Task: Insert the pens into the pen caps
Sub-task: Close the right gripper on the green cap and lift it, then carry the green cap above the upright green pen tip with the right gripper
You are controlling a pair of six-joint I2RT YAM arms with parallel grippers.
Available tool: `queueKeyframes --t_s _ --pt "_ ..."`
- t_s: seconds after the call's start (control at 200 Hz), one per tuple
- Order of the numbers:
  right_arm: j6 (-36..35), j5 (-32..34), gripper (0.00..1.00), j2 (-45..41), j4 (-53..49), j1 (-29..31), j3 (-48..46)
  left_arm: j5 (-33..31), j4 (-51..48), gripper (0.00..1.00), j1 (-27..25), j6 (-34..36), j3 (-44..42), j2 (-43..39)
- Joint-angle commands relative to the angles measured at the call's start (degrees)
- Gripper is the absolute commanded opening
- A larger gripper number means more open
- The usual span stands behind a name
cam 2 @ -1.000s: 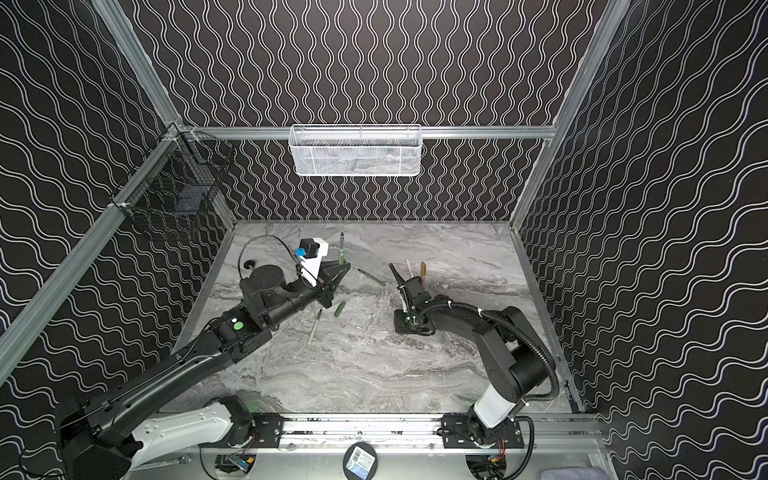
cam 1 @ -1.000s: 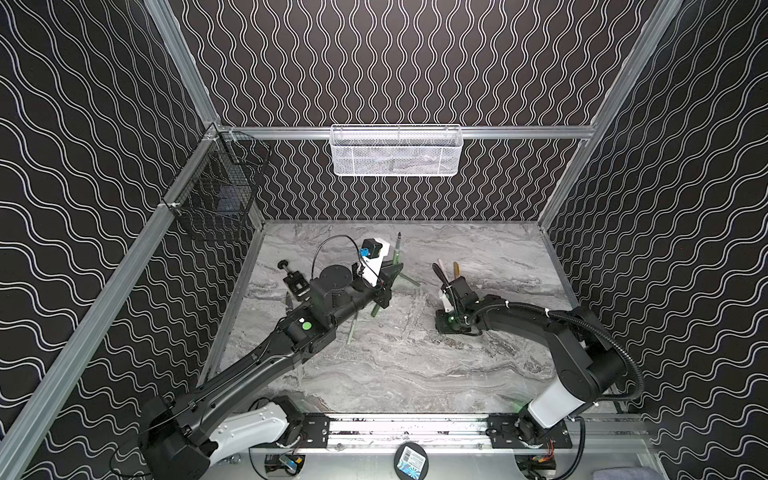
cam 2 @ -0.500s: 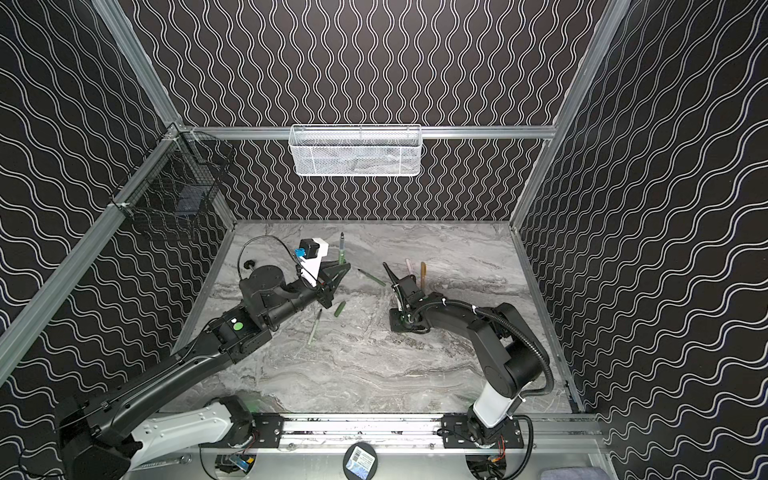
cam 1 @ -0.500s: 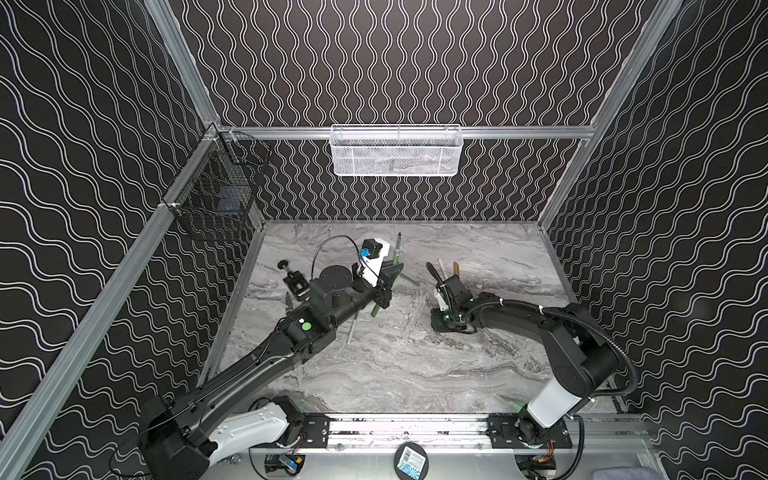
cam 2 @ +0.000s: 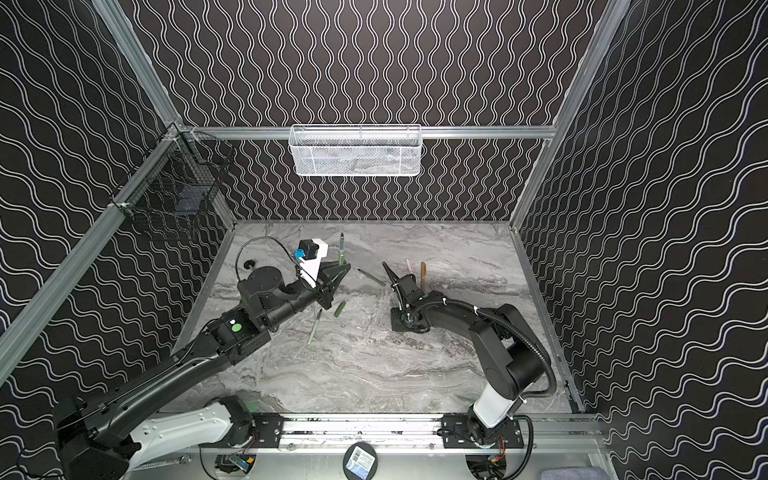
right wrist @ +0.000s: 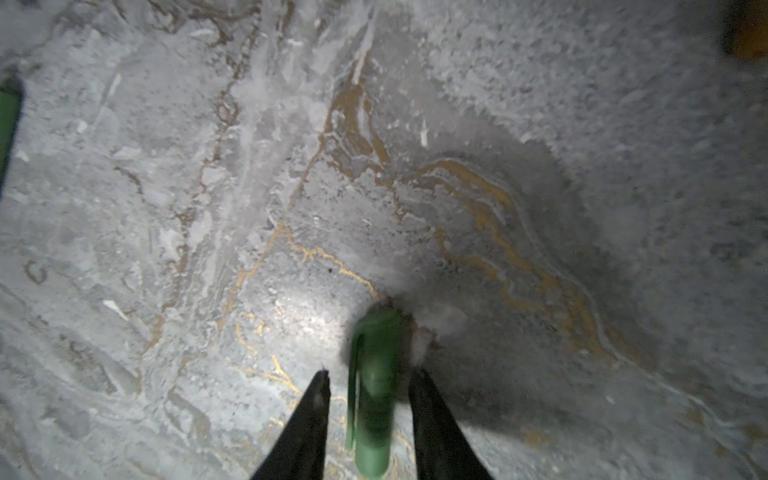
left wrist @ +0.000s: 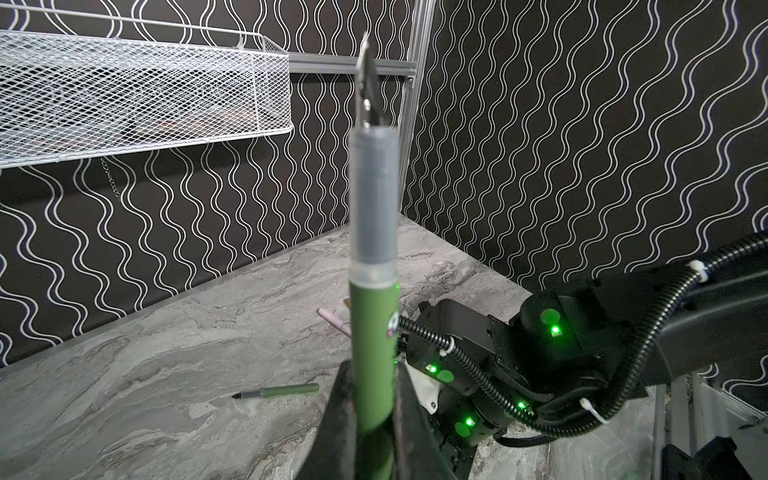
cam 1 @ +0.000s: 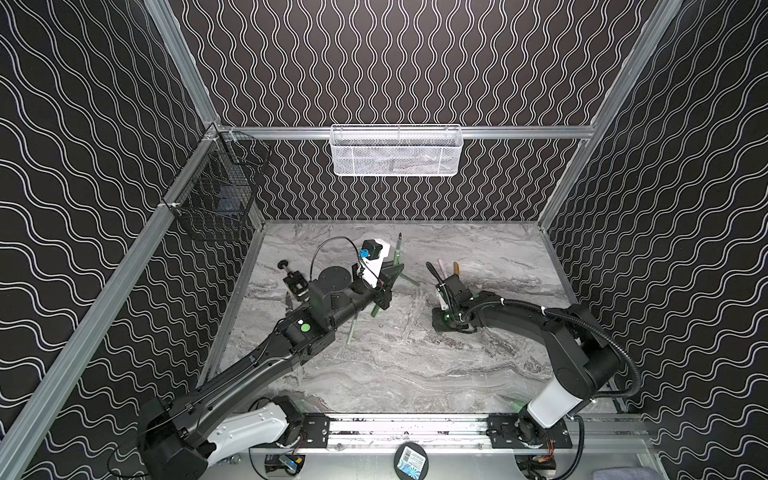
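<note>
Pen (left wrist: 372, 324): green, bolt upright with its dark tip up, over the back of the tabletop (cam 2: 374, 374), left of centre.
Left end effector (left wrist: 370, 382): clenched on the pen's lower barrel, which leaves the nib end bare, apparently offered up for capping.
Cap (right wrist: 374, 399): green and blurred, low over the tabletop between the jaws of the other arm.
Right end effector (right wrist: 370, 372): jaws parted, with a gap showing beside the cap. It looks released, not gripping.
Waiting pens: a green one (cam 2: 372, 277) lies between the arms and a pale green one (cam 2: 314, 328) beside the left arm. Pink (cam 2: 409, 266) and tan (cam 2: 423, 272) lie just past the right end effector.
Loose cap (cam 2: 340, 308): dark green, lying near the left arm.
Reading: pen and cap are well apart, so the joining has not begun.
</note>
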Motion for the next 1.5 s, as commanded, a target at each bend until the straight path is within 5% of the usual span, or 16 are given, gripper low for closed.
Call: queueKeyframes --t_s 0.0,1.141,1.496 --pt "0.44 -1.50 0.35 -1.38 -1.29 0.07 0.81 -0.19 0.75 0.00 -0.08 0.94 0.33 0.11" --pt "-0.83 1.68 0.16 2.81 -1.22 0.03 1.86 -0.27 0.66 0.00 -0.63 1.51 0.31 0.23" --pt "-0.96 -1.22 0.10 -19.13 13.51 0.02 -6.08 0.84 1.88 0.00 -0.74 1.28 -0.22 0.90"
